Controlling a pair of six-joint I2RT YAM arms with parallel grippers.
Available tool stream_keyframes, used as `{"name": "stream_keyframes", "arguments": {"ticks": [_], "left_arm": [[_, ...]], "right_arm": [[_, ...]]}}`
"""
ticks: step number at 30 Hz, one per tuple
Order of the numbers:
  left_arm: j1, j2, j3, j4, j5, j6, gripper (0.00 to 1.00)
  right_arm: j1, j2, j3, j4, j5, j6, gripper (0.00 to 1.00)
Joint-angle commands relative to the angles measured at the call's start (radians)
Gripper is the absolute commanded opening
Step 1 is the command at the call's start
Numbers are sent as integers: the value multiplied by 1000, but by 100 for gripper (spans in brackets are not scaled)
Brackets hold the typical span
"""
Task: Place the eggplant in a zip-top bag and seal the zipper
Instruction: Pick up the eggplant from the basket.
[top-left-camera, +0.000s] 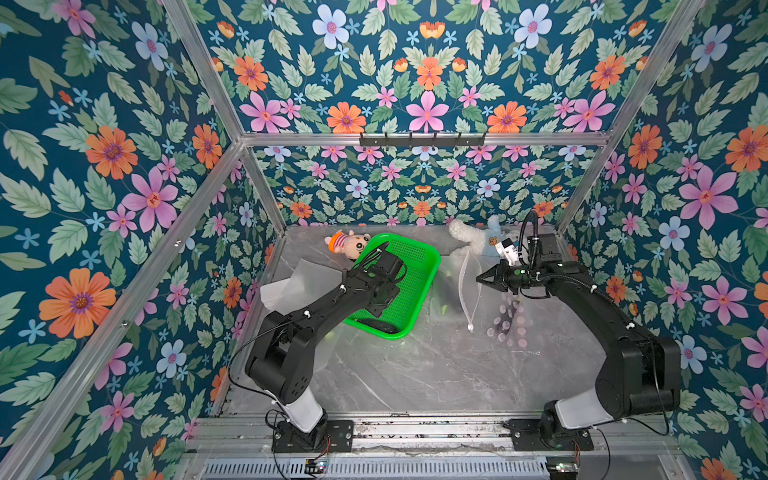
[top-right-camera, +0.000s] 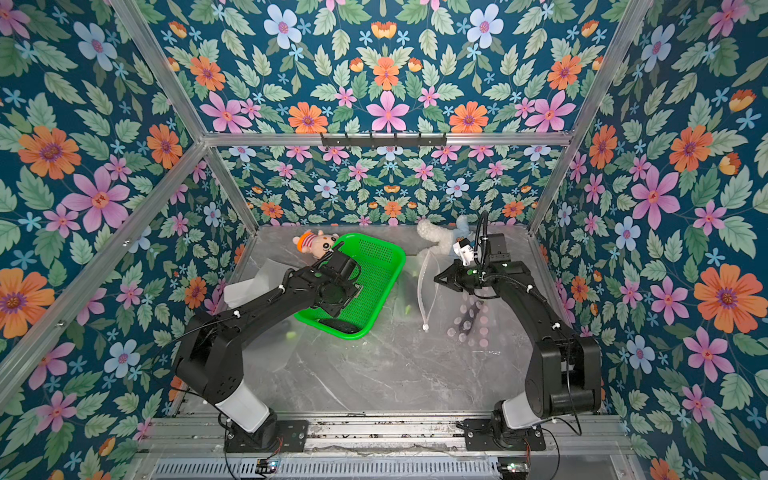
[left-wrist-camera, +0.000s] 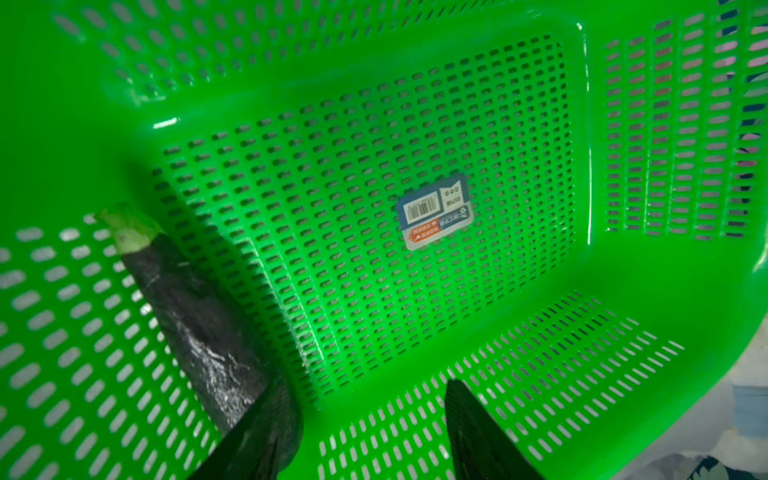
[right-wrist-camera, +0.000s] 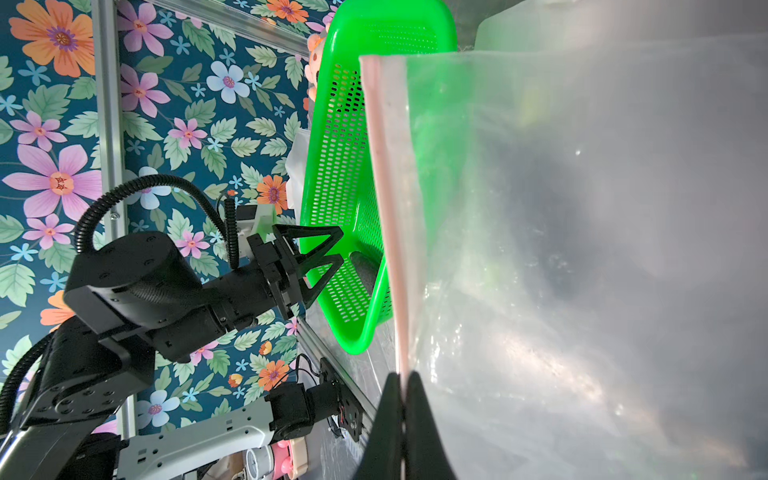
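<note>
The dark purple eggplant with a green stem cap lies along a side wall inside the green basket, at its near end in both top views. My left gripper is down in the basket and open; one finger overlaps the eggplant's blunt end and only basket mesh shows between the jaws. My right gripper is shut on the pink zipper of the translucent zip-top bag. It holds that edge up to the right of the basket. The white slider hangs at the zipper's near end.
A plush doll with an orange cap lies behind the basket, and a white plush lies at the back right. A pale translucent sheet sits left of the basket by the wall. The grey marble tabletop lies in front.
</note>
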Motion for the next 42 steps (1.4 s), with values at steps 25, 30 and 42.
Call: {"name": "stream_keyframes", "arguments": {"ticks": [25,30,42], "left_arm": [[-27,294,264,-460,-95,-96,67],[-26,317,234,-446,-86,-89,68],[-15,377,166,-315,-7,-48,52]], "right_arm": [[-19,-47,-99,83,-59,-23,0],[-19,-47,-102,81,-62,-29,0],[-20,-44,-98,66,-68,-41,0]]}}
